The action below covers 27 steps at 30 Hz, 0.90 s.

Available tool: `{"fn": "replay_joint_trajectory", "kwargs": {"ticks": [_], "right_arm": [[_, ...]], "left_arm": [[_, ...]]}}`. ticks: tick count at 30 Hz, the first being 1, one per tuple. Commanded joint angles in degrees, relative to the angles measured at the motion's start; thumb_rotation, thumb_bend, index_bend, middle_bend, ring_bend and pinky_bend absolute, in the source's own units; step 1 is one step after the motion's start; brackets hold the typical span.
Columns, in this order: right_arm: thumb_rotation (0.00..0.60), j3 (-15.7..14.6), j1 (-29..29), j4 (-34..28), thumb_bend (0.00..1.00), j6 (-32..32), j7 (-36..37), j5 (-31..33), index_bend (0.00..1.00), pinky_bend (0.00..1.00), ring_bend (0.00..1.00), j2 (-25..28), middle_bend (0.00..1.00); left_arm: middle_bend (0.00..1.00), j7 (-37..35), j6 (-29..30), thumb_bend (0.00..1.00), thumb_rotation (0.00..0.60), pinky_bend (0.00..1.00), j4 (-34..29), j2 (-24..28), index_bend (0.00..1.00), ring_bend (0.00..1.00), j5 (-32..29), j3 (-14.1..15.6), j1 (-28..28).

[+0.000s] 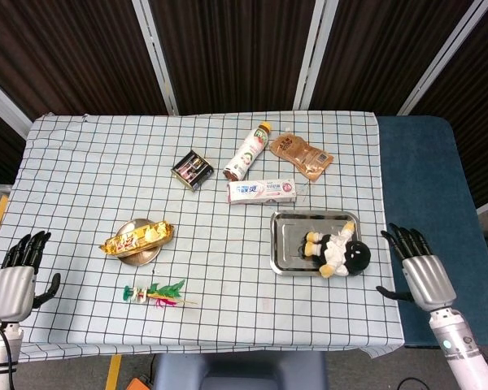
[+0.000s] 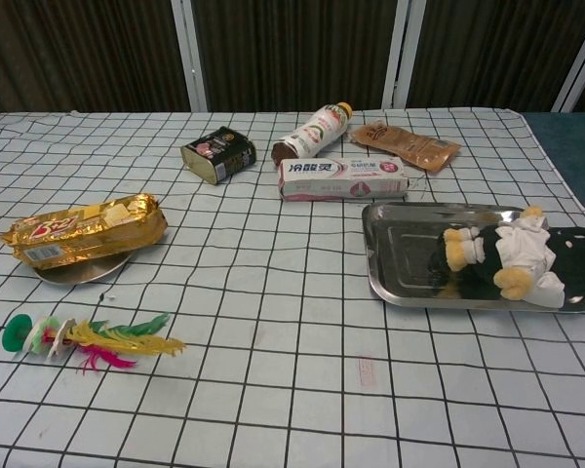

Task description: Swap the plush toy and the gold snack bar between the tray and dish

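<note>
On my feed the tabletop [image 1: 81, 195] wears a checked cloth, with a small dark tin [image 1: 192, 170] lying toward the back. Beside it I see a bottle [image 1: 247, 151] on its side, a brown pouch [image 1: 300, 154] and a toothpaste box [image 1: 262, 192]. A feathered toy [image 1: 155, 293] lies near the front edge.

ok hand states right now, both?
Left hand: open, holding nothing, beside the table's left edge.
Right hand: open, holding nothing, just right of the tray.
</note>
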Motion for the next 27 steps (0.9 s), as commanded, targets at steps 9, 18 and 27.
{"fn": "replay_joint_trajectory", "kwargs": {"ticks": [9,18,27], "right_arm": [[0.600,3.1,12.6,-2.1,0.08,-22.4,-0.5,10.3,0.00,0.00,0.00,-0.2,0.00],[0.600,5.4,17.8,3.2,0.08,-28.0,-4.9,18.6,0.00,0.00,0.00,-5.8,0.00],[0.600,5.6,20.3,8.8,0.08,-30.0,-2.8,19.6,0.08,0.01,0.11,-9.8,0.13]], "left_arm": [[0.08,-0.5,0.6,0.43,0.600,0.14,-0.3,0.5,0.03,0.00,-0.4,-0.2,0.4],[0.08,-1.1,0.6,0.43,0.600,0.14,-0.3,0.8,0.04,0.00,-1.0,-0.7,0.6],[0.09,-1.7,0.5,0.43,0.600,0.14,-0.1,1.0,0.04,0.00,-1.2,-0.9,0.6]]}}
